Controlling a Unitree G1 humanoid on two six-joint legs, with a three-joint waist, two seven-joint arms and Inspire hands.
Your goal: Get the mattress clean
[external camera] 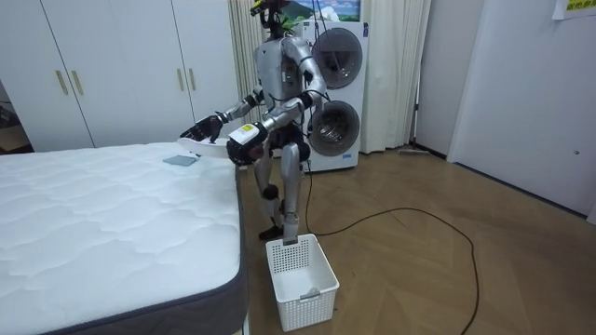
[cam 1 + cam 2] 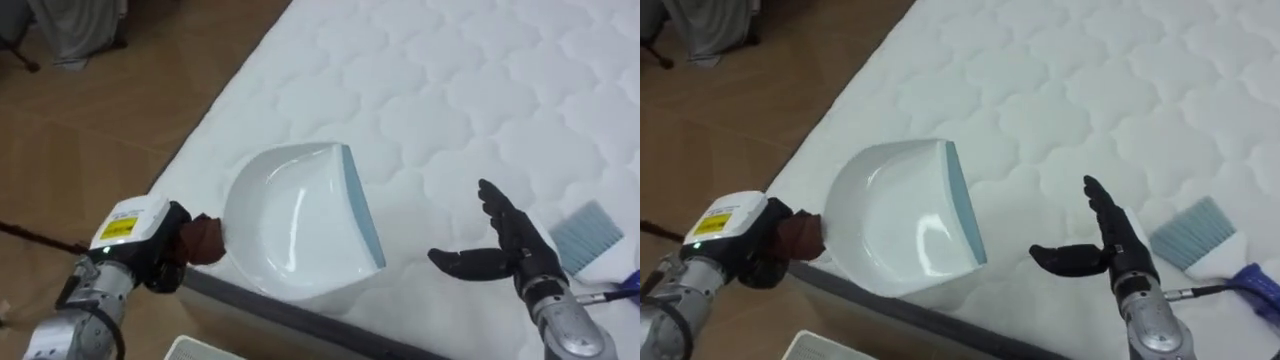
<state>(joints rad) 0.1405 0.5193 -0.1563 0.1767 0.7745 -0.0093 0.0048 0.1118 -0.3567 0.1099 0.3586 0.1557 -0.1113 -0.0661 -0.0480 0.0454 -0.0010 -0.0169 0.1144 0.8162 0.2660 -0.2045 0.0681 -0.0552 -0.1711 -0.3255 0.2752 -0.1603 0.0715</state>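
White dustpan [image 2: 300, 220] at near edge of bed [image 2: 450, 80], left robot hand [image 2: 200, 240] clamped on it — right robot hand [image 2: 505, 245] spread wide, empty. Sweep setup — next probably grab brush [image 2: 590, 235], just right.

The handle of the white dustpan [image 2: 300, 220] is swallowed by the curled left robot hand [image 2: 200, 240] over the bed's [image 2: 480, 90] near edge. Further along that edge, the brush [image 2: 1195, 235] lies with its blue handle cut off at the frame's right side; in the room view it is too small to make out. On the floor below the near edge, a white basket [image 2: 200, 350] is clipped by the bottom of the frame. Grey fabric [image 2: 75, 30] at the upper left is cropped and cannot be identified.
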